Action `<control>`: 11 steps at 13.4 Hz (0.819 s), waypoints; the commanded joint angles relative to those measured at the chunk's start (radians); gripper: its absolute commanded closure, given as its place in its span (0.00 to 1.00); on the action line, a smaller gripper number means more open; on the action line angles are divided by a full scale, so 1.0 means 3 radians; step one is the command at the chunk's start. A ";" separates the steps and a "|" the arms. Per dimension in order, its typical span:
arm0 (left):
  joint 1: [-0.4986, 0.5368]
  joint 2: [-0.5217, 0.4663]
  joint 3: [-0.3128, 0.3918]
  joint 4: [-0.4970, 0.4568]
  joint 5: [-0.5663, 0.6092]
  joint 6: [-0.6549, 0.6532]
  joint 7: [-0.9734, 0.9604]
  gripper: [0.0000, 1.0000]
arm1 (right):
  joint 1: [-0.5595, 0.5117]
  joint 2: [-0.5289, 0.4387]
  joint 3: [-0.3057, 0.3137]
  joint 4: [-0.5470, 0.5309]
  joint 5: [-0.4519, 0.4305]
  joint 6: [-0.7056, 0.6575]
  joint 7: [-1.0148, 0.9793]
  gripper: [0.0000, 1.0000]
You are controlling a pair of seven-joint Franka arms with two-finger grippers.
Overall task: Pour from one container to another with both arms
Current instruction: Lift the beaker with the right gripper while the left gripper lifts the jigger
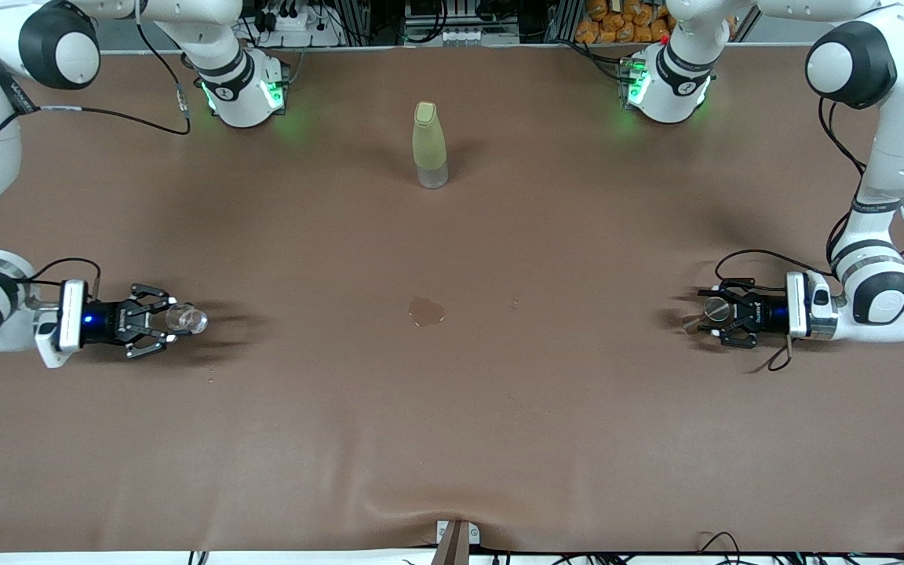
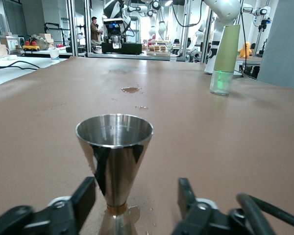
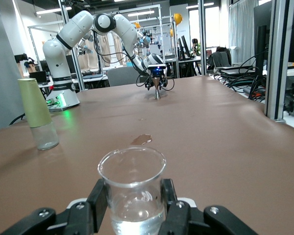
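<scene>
Front view, taken across from the right arm's end of the desk: the right tool is raised there, clamped tight on the tiny clear glass cup, held upright so its little pool of clear liquid stays in. Midway lies a small wet spill, with the yellow-green bottle standing farther from the camera. At the left arm's end the left tool brackets the shiny steel jigger, an hourglass of two cones standing on the desk, fingers narrowing but apart from its waist, probably to lift it as the receiver.
</scene>
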 commanded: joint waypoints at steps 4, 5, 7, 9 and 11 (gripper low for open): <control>-0.0013 0.0052 0.0017 0.0064 -0.0071 -0.0058 0.0050 0.58 | 0.0031 -0.0275 -0.0023 0.0015 0.0017 -0.0048 0.0343 0.71; -0.0013 0.0052 0.0017 0.0069 -0.0071 -0.0058 0.0045 0.64 | 0.0062 -0.0291 -0.0023 0.0015 0.0017 -0.0048 0.0349 0.71; -0.0013 0.0047 0.0017 0.0074 -0.0060 -0.0058 0.0040 0.80 | 0.0113 -0.0327 -0.0023 0.0000 0.0022 -0.0038 0.0400 0.71; -0.0033 0.0042 0.0012 0.0079 -0.0066 -0.0058 0.0045 0.84 | 0.0154 -0.0408 -0.0018 -0.0010 0.0022 -0.0038 0.0568 0.71; -0.0069 -0.0004 0.0012 0.0079 -0.0071 -0.0058 0.0004 1.00 | 0.0195 -0.0480 -0.0018 -0.0026 0.0047 -0.0033 0.0670 0.72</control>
